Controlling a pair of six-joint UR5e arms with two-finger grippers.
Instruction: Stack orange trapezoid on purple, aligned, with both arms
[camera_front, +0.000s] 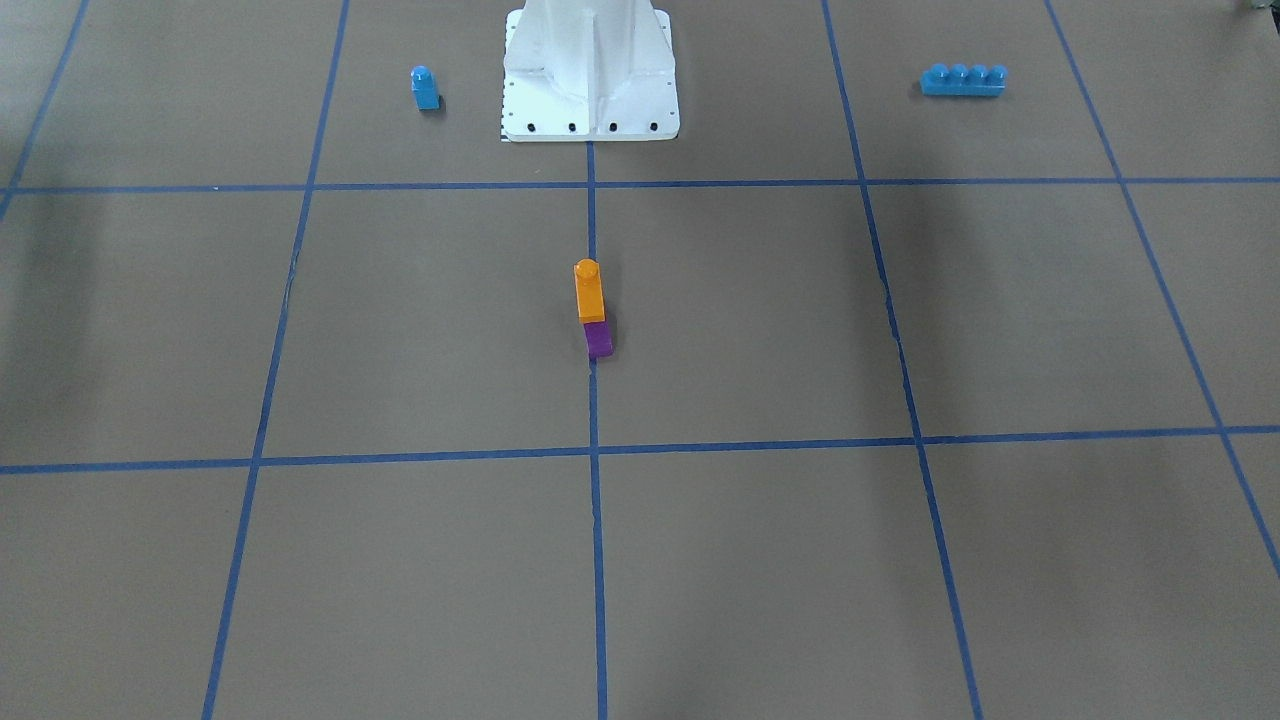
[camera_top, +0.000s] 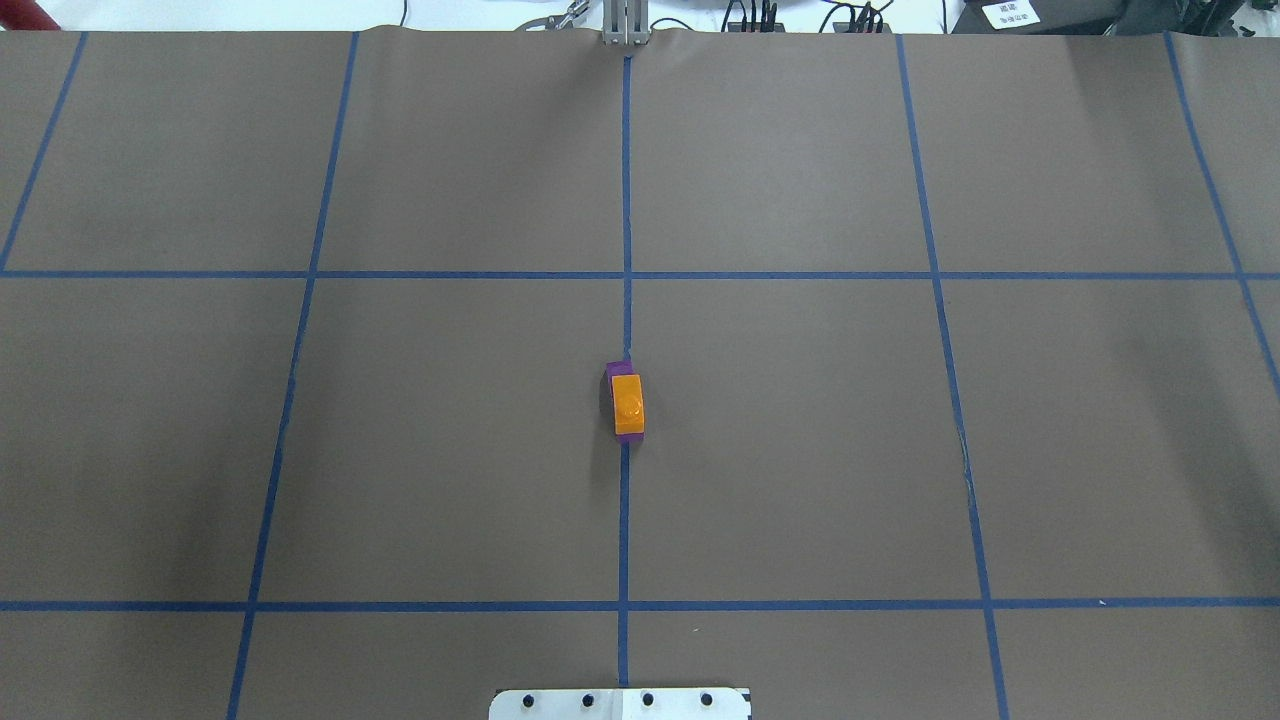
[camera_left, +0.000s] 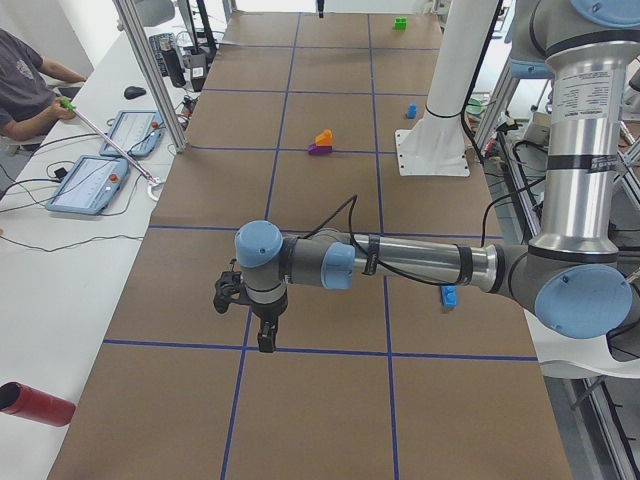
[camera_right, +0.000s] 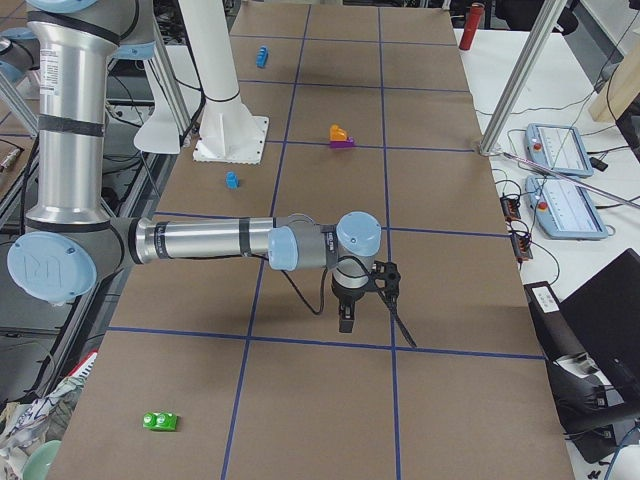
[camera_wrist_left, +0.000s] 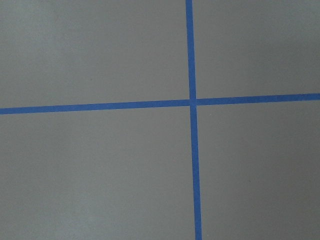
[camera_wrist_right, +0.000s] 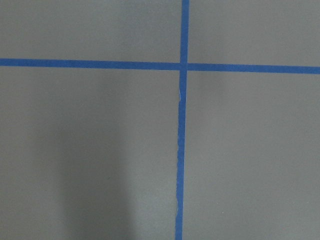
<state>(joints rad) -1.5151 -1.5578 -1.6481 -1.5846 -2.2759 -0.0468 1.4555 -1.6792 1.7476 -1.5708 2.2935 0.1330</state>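
The orange trapezoid (camera_front: 590, 290) sits on top of the purple block (camera_front: 598, 341) at the middle of the table, on the centre tape line. From overhead the orange trapezoid (camera_top: 628, 404) covers most of the purple block (camera_top: 619, 368). My left gripper (camera_left: 264, 338) shows only in the exterior left view, far from the stack, hanging over the table. My right gripper (camera_right: 346, 320) shows in the exterior right view and at the top edge of the exterior left view, also far from the stack. I cannot tell whether either gripper is open or shut. Both wrist views show only bare table and tape lines.
A small blue one-stud block (camera_front: 425, 88) stands beside the white base pedestal (camera_front: 590, 80). A long blue four-stud brick (camera_front: 963, 79) lies on its other side. A green block (camera_right: 160, 421) lies near one table end. An operator (camera_left: 25, 85) sits beside the table.
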